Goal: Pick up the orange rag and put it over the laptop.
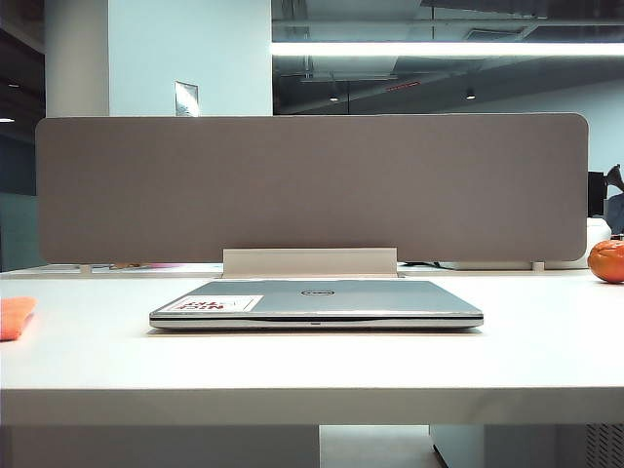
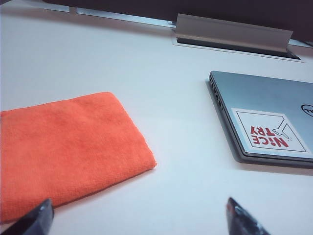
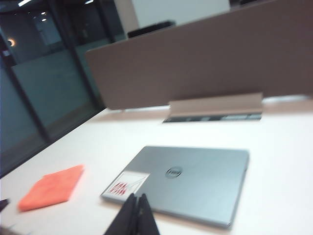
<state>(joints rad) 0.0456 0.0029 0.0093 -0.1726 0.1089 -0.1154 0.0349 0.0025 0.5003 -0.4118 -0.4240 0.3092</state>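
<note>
1. Rag position: the orange rag [image 2: 68, 152] lies flat on the white table [image 1: 312, 361], at that table's far left edge in the exterior view, well apart from the closed Dell laptop [image 1: 317, 300] at centre.
2. Nearer arm: the left gripper [image 2: 142, 218] sits just short of the rag's near edge; only two dark fingertips show, spread wide with nothing between them. One fingertip [image 2: 36, 218] overlaps the rag's near corner in the left wrist view; contact cannot be confirmed.
3. Rag axis: in the left wrist view the long side appears to run away from the laptop, the short edge facing it.
4. Right gripper [image 3: 133, 215]: fingers pressed together, holding nothing, held high above the table, short of the laptop's near edge; the rag lies well off on its far side.
5. Judgement: the left arm is better placed for the pick.
6. Obstructions: none between rag and laptop. An orange fruit [image 1: 606, 260] rests at the far right, a grey divider panel [image 1: 312, 185] behind.
</note>
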